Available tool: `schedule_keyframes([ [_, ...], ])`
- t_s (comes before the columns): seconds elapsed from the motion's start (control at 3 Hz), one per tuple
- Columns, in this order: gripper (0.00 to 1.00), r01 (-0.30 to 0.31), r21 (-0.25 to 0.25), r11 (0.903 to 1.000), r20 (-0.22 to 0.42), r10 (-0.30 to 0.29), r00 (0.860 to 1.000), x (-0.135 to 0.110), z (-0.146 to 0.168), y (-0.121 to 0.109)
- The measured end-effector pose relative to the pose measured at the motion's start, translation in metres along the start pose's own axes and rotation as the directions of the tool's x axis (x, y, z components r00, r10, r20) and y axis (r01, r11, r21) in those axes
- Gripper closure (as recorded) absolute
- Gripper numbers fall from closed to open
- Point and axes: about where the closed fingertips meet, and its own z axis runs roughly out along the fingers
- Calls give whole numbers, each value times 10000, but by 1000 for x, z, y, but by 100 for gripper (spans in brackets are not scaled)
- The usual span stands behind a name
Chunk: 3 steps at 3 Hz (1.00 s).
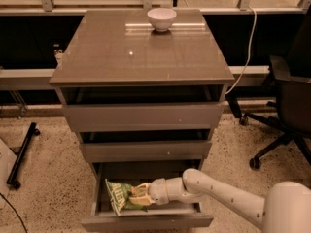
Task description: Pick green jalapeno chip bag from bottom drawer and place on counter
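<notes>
The green jalapeno chip bag (118, 195) hangs from my gripper above the left half of the open bottom drawer (146, 221), tilted up a little. My gripper (140, 195) reaches over the drawer from the right and holds the bag's right edge. My white arm (218, 193) comes in from the lower right. The glossy counter (141, 52) on top of the cabinet holds only a white bowl (161, 19) near its back edge.
The two upper drawers (143, 115) stand slightly ajar above the open one. A black office chair (286, 106) stands to the right of the cabinet. A white cable (250, 38) hangs behind the cabinet's right side. A black stand leg (22, 154) lies on the speckled floor at left.
</notes>
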Motion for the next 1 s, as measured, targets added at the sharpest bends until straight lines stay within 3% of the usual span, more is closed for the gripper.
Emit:
schedule_keyframes([
  [0.33,100,763,-157,9970,-133,-765,9970,-34,-40,44],
  [0.67,100,1705,358,9847,-617,-1681,9838,-72,-80,78],
  [1.0,100,2799,666,9577,-1226,-2706,9549,-119,-114,102],
])
